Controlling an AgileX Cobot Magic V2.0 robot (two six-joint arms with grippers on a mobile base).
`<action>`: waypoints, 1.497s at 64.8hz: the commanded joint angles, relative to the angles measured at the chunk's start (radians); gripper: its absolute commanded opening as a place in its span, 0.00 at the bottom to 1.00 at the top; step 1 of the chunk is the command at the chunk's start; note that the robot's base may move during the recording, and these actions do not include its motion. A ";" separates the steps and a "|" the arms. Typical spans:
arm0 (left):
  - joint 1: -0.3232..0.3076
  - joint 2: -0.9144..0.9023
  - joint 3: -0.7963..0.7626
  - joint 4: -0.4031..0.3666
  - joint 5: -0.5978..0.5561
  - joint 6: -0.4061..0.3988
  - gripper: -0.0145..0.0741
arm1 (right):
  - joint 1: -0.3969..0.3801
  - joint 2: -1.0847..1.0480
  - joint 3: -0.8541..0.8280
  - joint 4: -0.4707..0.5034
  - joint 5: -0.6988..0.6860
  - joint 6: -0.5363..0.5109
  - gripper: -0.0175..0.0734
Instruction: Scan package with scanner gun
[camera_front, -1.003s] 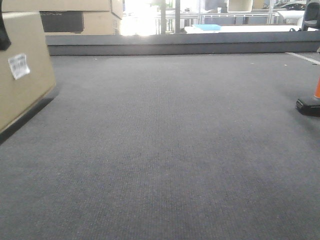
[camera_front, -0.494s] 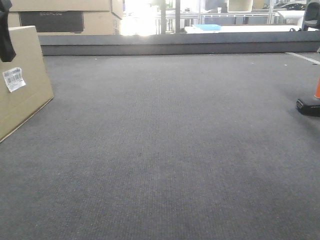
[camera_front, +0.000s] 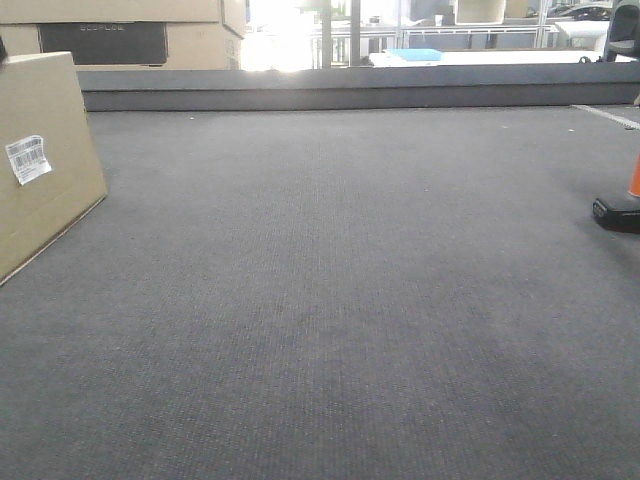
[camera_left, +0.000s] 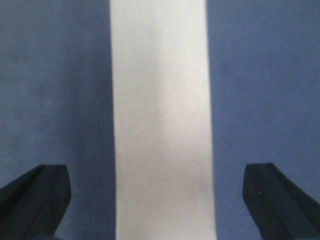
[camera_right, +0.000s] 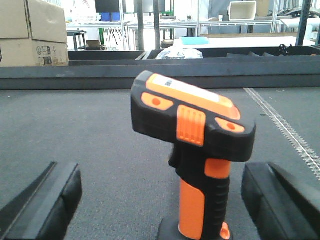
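Cardboard first: the package (camera_front: 45, 160) sits at the far left edge of the carpeted surface (camera_front: 330, 300), tan, its barcode label (camera_front: 27, 159) facing the open middle; I judge it stiff-walled and bulky rather than fragile, best held by its flat sides or simply left where it stands; from my left wrist view I see only the package's narrow, pale top over the blue-grey carpet, and my left gripper (camera_left: 159, 192) hangs with its fingers wide apart, holding nothing. The scanner gun (camera_right: 195, 150) stands upright near the right edge, black head over an orange handle; hard plastic, light I think, top-heavy and easy to tip; the ribbed handle is where I would close. My right gripper (camera_right: 162, 200) is spread either side of that handle, not touching it.
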 joint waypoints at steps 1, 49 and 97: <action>-0.005 -0.065 -0.015 0.001 -0.007 -0.017 0.82 | -0.003 -0.020 0.004 -0.009 0.019 -0.008 0.81; -0.005 -0.610 0.530 -0.007 -0.622 -0.052 0.04 | -0.003 -0.359 0.004 -0.009 0.359 0.000 0.50; -0.001 -0.961 0.856 -0.003 -0.993 -0.045 0.04 | -0.003 -0.895 -0.146 -0.006 0.955 0.076 0.01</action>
